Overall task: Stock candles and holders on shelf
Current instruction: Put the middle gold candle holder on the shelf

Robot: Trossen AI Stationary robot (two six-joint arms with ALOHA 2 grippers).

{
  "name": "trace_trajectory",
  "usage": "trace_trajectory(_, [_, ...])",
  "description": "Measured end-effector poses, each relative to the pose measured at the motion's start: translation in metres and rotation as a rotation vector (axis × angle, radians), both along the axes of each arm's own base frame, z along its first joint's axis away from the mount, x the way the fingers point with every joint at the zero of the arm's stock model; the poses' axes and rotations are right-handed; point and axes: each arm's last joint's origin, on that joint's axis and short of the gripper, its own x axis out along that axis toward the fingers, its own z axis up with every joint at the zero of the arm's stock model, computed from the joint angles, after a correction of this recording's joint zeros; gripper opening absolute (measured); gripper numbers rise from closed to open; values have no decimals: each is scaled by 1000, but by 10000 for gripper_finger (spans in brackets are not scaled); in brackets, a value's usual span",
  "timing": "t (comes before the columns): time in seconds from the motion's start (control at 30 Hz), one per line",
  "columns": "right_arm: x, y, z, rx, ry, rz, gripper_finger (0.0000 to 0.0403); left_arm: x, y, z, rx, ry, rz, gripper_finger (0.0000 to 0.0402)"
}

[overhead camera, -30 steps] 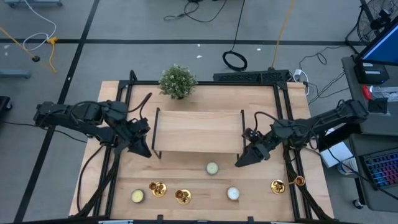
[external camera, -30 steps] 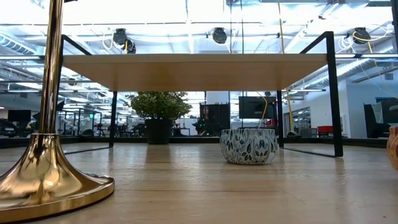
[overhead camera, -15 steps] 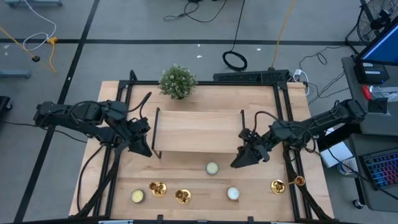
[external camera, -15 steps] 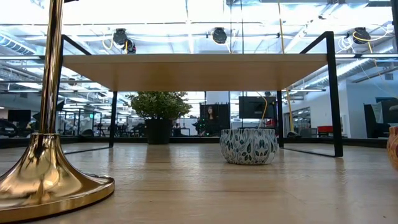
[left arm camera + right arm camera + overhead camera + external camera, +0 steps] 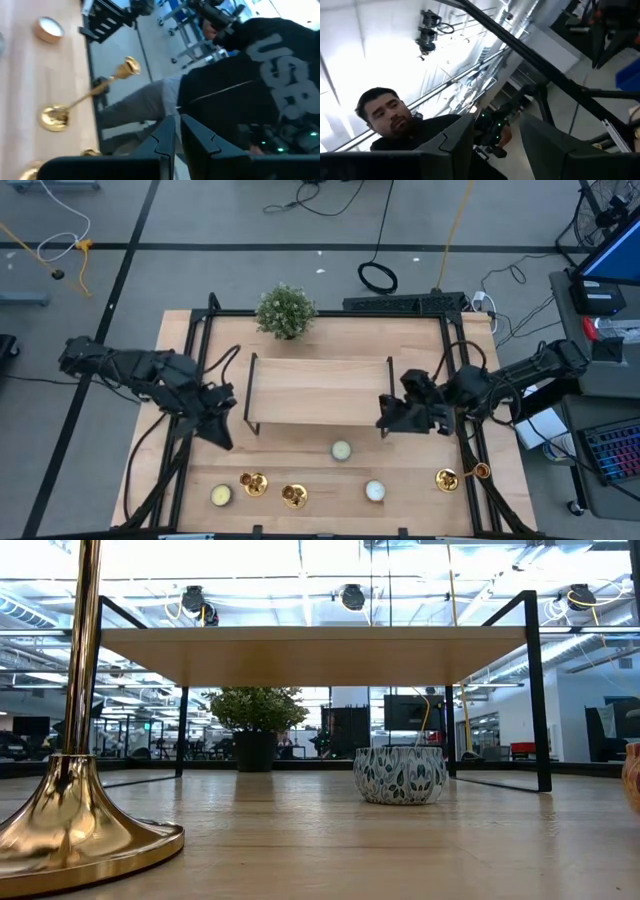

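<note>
Nothing stocked yet: shelf sits mid-table with its top bare, plant behind it at the far edge.

All stock is lined along the near edge, in front of the shelf, likely staged there for pickup. Candles: one at near left, one just in front of the shelf, one right of centre. Holders: two upright side by side at near left, seen from the top as gold discs; the third at near right stands upright too, a taller one.

Left gripper hangs at the shelf's left end, fingers pressed together, holding nothing; it is moving. In its wrist view the fingers nearly touch.

Right gripper is at the shelf's right end, tilted up, fingers spread part way, empty. It sits nearest the middle candle, so that looks like the next target; judgement only.

A person shows beyond the table.
</note>
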Motion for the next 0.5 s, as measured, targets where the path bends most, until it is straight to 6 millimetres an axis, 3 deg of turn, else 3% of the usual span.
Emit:
trace_trajectory(0.23, [-1,0,1,-12,-20,17,155,4,-42,7,-99,-37,124,33])
trace_trajectory(0.5, [-2,3,0,-35,-17,119,155,37,-110,-10,-255,-64,252,33])
